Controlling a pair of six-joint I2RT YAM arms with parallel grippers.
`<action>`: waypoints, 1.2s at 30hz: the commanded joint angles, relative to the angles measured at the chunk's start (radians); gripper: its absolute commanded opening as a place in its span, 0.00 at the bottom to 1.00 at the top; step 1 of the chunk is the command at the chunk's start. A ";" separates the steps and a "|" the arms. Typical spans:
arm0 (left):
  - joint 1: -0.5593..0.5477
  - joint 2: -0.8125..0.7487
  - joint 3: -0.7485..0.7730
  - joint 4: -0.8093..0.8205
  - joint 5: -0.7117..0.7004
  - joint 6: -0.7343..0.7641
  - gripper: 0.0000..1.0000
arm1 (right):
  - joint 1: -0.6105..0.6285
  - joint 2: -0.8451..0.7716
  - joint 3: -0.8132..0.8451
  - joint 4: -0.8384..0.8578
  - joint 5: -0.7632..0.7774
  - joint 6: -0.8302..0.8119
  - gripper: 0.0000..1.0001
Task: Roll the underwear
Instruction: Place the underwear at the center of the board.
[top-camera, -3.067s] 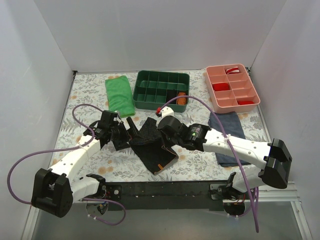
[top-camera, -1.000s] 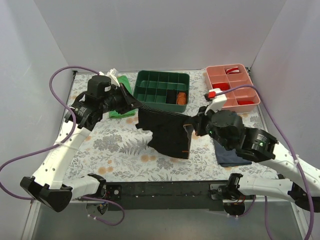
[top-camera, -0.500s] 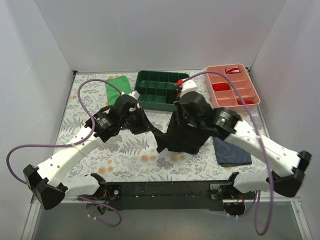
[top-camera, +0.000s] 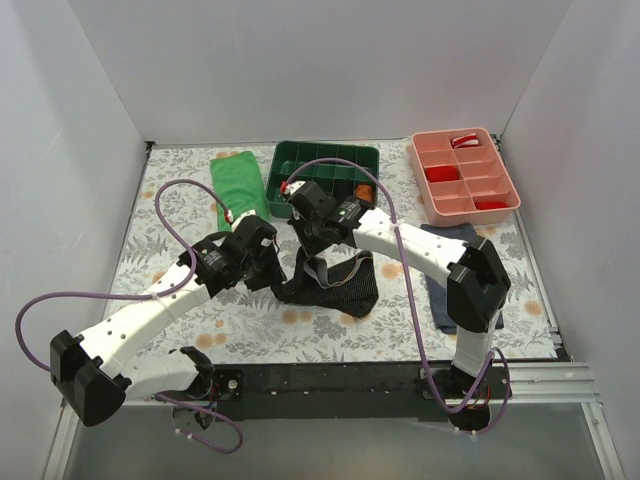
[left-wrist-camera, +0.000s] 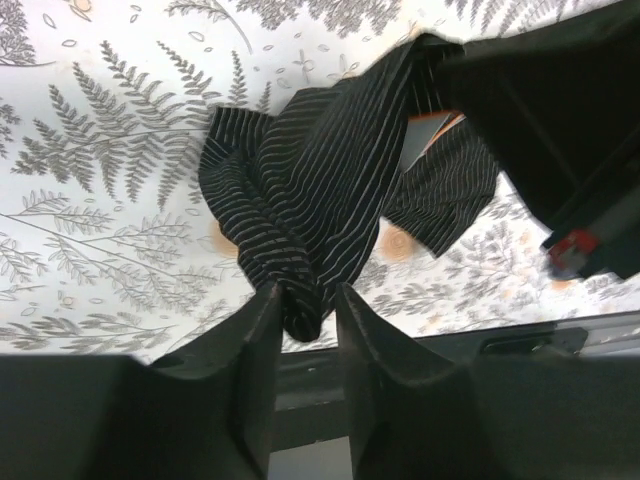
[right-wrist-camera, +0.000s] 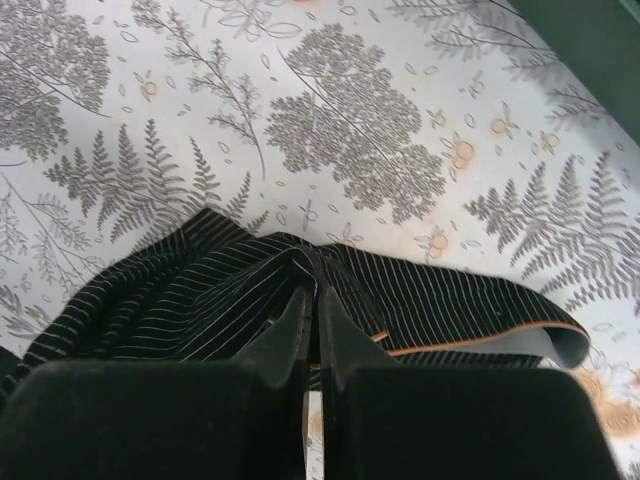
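Note:
The underwear (top-camera: 345, 290), black with pale pinstripes and a grey waistband, lies crumpled on the floral table between both arms. My left gripper (top-camera: 277, 277) is at its left end. In the left wrist view the jaws (left-wrist-camera: 308, 295) stand apart, and a fold of the underwear (left-wrist-camera: 300, 190) hangs loosely between them, against the left finger (left-wrist-camera: 262, 330). My right gripper (top-camera: 305, 243) is at the garment's far edge. In the right wrist view it (right-wrist-camera: 310, 292) is shut on a raised pinch of the underwear (right-wrist-camera: 200, 290), with the orange-edged waistband (right-wrist-camera: 520, 335) off to the right.
A bright green folded cloth (top-camera: 238, 190) lies at the back left, next to a dark green compartment tray (top-camera: 330, 147) holding an orange item (top-camera: 366, 192). A pink tray (top-camera: 468, 180) sits at the back right. A navy folded garment (top-camera: 437, 305) lies behind the right arm.
The underwear has come down from being held between the arms to the table. My left jaws have parted from shut. The right gripper has moved left and farther back, still pinching fabric.

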 joint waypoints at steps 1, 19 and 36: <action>0.000 -0.043 -0.015 0.048 -0.036 -0.006 0.28 | -0.008 0.006 0.030 0.063 -0.090 -0.027 0.04; 0.006 -0.237 -0.090 0.081 -0.117 -0.123 0.98 | 0.009 -0.096 -0.072 0.051 0.011 0.040 0.70; 0.005 0.013 0.078 0.143 -0.048 0.053 0.98 | -0.155 -0.414 -0.355 0.122 0.042 0.123 0.90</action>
